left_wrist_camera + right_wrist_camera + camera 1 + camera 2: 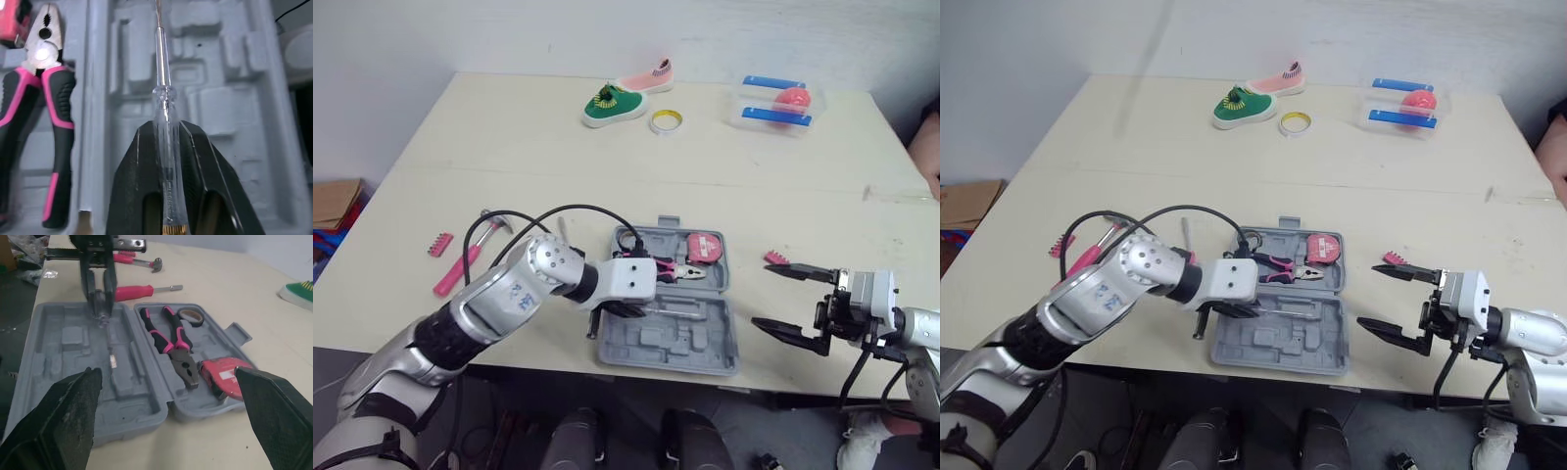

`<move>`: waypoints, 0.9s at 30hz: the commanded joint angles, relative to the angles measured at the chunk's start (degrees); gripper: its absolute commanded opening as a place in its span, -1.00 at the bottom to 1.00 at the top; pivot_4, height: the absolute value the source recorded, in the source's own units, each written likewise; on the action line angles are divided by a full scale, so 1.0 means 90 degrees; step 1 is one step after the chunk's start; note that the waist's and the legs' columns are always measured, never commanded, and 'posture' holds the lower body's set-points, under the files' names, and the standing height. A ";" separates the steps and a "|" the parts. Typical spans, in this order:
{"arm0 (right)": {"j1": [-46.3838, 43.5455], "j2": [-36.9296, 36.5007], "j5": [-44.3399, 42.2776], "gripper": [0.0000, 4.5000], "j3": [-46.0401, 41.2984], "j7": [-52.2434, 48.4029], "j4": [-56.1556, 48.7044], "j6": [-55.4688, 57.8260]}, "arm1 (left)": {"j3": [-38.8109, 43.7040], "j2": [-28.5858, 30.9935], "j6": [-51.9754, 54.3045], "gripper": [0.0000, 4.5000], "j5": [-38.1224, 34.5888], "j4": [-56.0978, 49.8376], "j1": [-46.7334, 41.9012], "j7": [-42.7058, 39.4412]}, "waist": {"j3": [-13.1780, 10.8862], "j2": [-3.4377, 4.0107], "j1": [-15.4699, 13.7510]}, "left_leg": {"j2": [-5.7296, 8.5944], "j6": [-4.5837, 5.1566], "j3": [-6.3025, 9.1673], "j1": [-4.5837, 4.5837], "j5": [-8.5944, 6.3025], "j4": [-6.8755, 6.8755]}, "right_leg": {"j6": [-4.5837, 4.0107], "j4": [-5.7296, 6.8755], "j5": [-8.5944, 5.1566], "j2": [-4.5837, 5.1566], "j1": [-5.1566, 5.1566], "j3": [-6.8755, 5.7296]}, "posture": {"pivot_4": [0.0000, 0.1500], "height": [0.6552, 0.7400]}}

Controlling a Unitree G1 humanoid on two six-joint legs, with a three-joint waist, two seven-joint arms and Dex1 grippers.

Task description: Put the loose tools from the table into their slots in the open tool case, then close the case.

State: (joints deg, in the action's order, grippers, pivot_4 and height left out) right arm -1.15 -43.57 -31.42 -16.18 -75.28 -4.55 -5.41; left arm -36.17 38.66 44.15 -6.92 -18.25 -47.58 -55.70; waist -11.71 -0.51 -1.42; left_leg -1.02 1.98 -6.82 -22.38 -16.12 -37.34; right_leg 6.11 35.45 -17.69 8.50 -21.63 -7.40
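The left hand [619, 309] is clenched on the handle of a slim clear-plastic screwdriver [163, 93], its two black fingers pinching it from either side. The screwdriver sits low over the near half of the open grey plastic tool case [705, 354], just by the hinge line; whether it touches the moulding cannot be told. Its long axis runs along the hinge, about parallel to the counter's near edge, with the metal tip pointing toward the counter's right edge.

The case lies open at the middle of the near edge of the pale counter [509, 147]. In its far half lie pink-and-black-handled pliers [671, 271], jaws toward the right edge. A red tape measure [705, 247] sits at the case's far right corner and a black tape roll [628, 238] at its far left corner.

Left of the case, on the counter, lie a pink-handled hammer [460, 266], a pink-handled screwdriver [132, 292] and a short pink strip of bits [440, 244].

The right hand [764, 294] is spread wide and holds nothing. It is by the counter's near edge, to the right of the case, with a small pink piece [775, 258] just beyond its far finger.
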 commanded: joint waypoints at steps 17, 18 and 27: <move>0.0257 -0.0003 -0.0172 1.00 -0.0154 0.0345 -0.0666 0.0239 | -0.0126 -0.0401 -0.0218 -0.99 0.0829 0.0433 -0.0155 -0.0393 | -0.0001 -0.0002 -0.0003 | 0.0003 0.0005 0.0004 -0.0002 -0.0001 -0.0008 | 0.0000 0.0006 0.0000 0.0005 0.0002 -0.0002 | 1.00 1.00; 0.0270 0.0004 -0.0167 1.00 -0.0155 0.0344 -0.0653 0.0220 | -0.0142 -0.0401 -0.0185 -0.99 0.0846 0.0396 -0.0132 -0.0407 | -0.0001 -0.0002 -0.0003 | 0.0002 0.0005 0.0004 -0.0001 -0.0001 -0.0008 | 0.0000 0.0006 0.0000 0.0005 0.0002 -0.0002 | 1.00 1.00; 0.0371 0.0040 -0.0163 1.00 -0.0163 0.0391 -0.0693 0.0172 | -0.0222 -0.0517 -0.0126 -0.99 0.1109 0.0433 -0.0120 -0.0438 | -0.0001 -0.0002 -0.0007 | 0.0003 0.0006 0.0005 0.0000 0.0000 -0.0013 | 0.0000 0.0011 0.0000 0.0005 0.0003 -0.0002 | 1.00 1.00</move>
State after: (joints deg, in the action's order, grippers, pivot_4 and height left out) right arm 1.81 -43.48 -32.06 -16.26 -71.86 -8.95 -2.69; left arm -37.56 34.49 43.57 2.04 -13.23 -48.65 -59.60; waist -11.71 -0.52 -1.48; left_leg -1.00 2.04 -6.78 -22.38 -16.12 -37.46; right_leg 6.11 35.55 -17.69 8.54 -21.60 -7.41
